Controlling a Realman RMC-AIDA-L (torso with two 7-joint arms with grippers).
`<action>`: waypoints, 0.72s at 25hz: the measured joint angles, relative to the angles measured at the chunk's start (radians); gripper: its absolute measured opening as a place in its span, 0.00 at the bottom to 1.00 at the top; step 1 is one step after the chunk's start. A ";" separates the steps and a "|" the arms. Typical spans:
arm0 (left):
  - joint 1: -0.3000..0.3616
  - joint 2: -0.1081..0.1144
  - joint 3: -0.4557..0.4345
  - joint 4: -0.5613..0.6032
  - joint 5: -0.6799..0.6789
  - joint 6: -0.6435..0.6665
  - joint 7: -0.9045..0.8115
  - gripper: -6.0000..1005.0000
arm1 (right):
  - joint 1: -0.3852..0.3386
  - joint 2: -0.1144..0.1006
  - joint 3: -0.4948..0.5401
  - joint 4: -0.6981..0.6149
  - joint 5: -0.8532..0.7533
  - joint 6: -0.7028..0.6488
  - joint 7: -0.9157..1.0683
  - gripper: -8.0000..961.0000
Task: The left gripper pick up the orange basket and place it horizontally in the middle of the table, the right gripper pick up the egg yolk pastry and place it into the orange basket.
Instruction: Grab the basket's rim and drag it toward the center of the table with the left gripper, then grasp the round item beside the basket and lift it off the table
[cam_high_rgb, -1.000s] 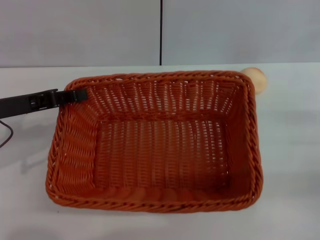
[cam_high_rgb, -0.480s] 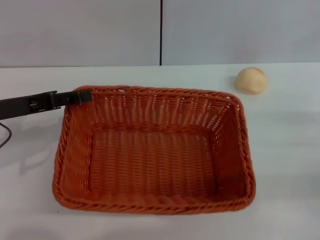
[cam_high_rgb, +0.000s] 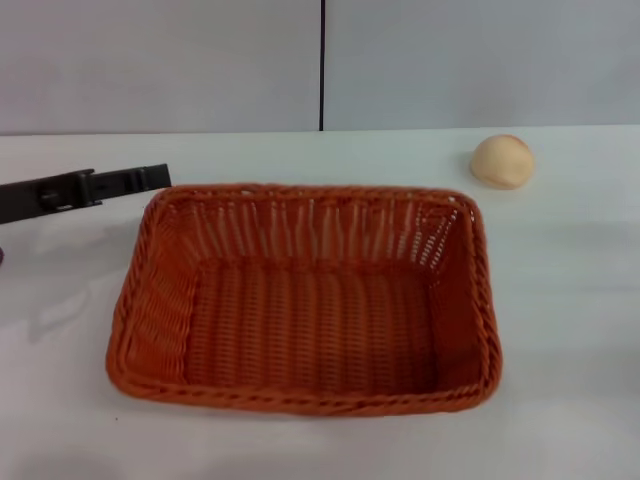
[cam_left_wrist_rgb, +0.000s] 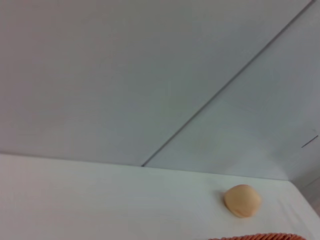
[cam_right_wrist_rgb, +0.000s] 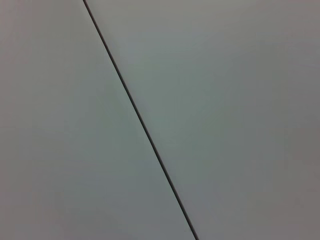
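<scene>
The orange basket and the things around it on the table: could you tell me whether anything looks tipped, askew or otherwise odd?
Nothing stands out. The orange basket sits flat and upright on the table, long side across, empty and undamaged. The egg yolk pastry rests intact on the table beyond its far right corner, apart from it. The left gripper is just off the far left corner, not touching.

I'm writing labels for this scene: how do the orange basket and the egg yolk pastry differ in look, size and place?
The orange basket is a large, rectangular, open woven container; the egg yolk pastry is a small, smooth, rounded dome. The basket is orange-brown, the pastry pale beige-yellow. The basket sits mid-table near the front, the pastry farther back toward the robot's right, outside the basket. Both rest on the white table, and no gripper holds either; the left gripper is just off the basket's far-left corner.
</scene>
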 joint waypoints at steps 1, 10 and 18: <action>-0.006 0.004 -0.014 -0.003 0.004 0.002 0.019 0.66 | 0.000 -0.001 -0.002 -0.001 0.000 0.000 0.000 0.59; -0.063 -0.007 -0.287 -0.173 -0.131 0.006 0.399 0.68 | -0.022 -0.009 -0.050 -0.177 -0.144 0.034 0.220 0.58; -0.065 -0.008 -0.303 -0.530 -0.586 0.190 1.051 0.68 | -0.029 -0.085 -0.060 -0.647 -0.648 0.069 0.899 0.56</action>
